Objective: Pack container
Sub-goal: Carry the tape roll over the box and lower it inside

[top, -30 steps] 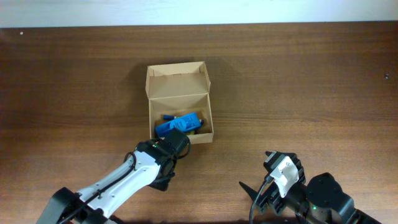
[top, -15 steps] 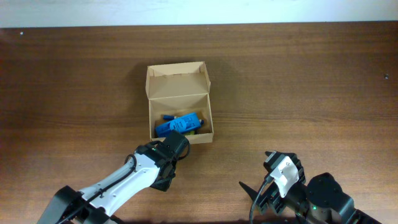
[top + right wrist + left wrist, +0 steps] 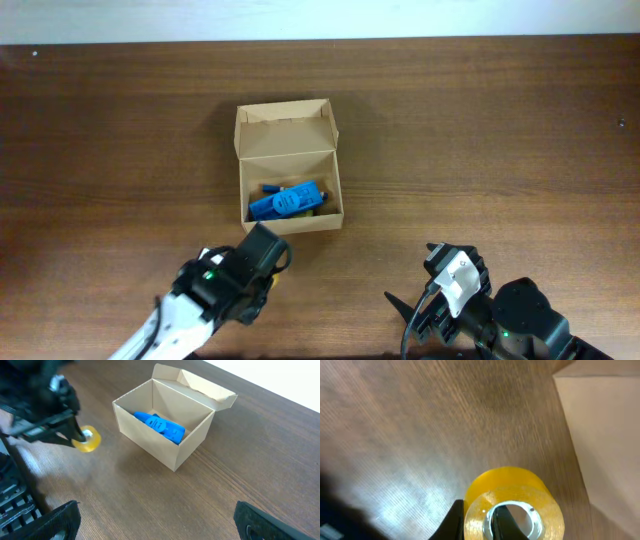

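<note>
The container (image 3: 289,215) is a small tan cardboard box at table centre, its flap lid (image 3: 284,127) open at the back. A blue object (image 3: 287,200) lies inside; it also shows in the right wrist view (image 3: 160,425). My left gripper (image 3: 480,522) is shut on a yellow tape roll (image 3: 512,502), one finger through its core, just in front of the box wall (image 3: 605,435). The right wrist view shows the tape roll (image 3: 88,440) left of the container (image 3: 165,452). My right gripper (image 3: 157,520) is open and empty near the table's front edge.
The wooden table (image 3: 480,140) runs to a white back edge (image 3: 320,18). The left arm (image 3: 215,290) lies at the front left, the right arm (image 3: 480,310) at the front right.
My left arm has lifted a little by the container's front wall, with the tape roll in its fingers. The right arm has not moved.
</note>
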`<action>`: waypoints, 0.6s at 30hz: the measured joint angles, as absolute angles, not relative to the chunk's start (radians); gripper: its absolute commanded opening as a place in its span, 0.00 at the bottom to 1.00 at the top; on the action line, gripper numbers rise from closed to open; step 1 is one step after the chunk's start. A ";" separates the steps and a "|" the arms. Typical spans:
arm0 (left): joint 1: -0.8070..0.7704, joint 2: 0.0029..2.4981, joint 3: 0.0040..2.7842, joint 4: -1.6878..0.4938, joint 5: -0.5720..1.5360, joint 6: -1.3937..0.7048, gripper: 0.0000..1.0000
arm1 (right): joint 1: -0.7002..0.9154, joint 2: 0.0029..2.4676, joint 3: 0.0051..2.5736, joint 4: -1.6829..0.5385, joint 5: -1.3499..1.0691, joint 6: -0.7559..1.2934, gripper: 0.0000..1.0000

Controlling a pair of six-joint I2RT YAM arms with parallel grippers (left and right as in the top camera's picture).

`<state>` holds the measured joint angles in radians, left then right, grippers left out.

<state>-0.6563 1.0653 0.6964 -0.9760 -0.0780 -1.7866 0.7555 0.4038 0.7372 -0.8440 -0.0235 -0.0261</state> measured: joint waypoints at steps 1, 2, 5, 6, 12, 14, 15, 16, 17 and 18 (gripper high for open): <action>-0.658 1.048 0.715 -1.009 -0.078 -1.775 0.10 | 0.756 0.404 0.737 -0.844 -0.023 -0.026 0.99; -0.659 1.039 0.731 -1.033 -0.079 -1.770 0.10 | 0.756 0.404 0.737 -0.844 -0.023 -0.026 0.99; -0.659 1.037 0.816 -1.123 -0.096 -1.722 0.10 | 0.756 0.404 0.737 -0.844 -0.023 -0.027 0.99; -0.659 1.042 0.845 -1.147 -0.109 -1.705 0.10 | 0.756 0.404 0.737 -0.844 -0.023 -0.026 0.99; -0.659 1.146 1.120 -1.237 -0.263 -1.471 0.12 | 0.756 0.404 0.736 -0.844 -0.023 -0.026 0.99; -0.659 1.205 1.205 -1.239 -0.315 -1.361 0.12 | 0.756 0.404 0.736 -0.844 -0.023 -0.026 0.99; -0.659 1.240 1.247 -1.238 -0.334 -1.302 0.12 | 0.756 0.404 0.736 -0.844 -0.023 -0.027 0.99; -0.659 1.282 1.288 -1.238 -0.352 -1.244 0.12 | 0.756 0.404 0.736 -0.843 -0.023 -0.027 0.99; -0.657 1.319 1.318 -1.237 -0.364 -1.195 0.12 | 0.756 0.404 0.736 -0.844 -0.023 -0.027 0.99; -0.654 1.353 1.340 -1.234 -0.372 -1.155 0.12 | 0.756 0.404 0.736 -0.844 -0.023 -0.026 0.99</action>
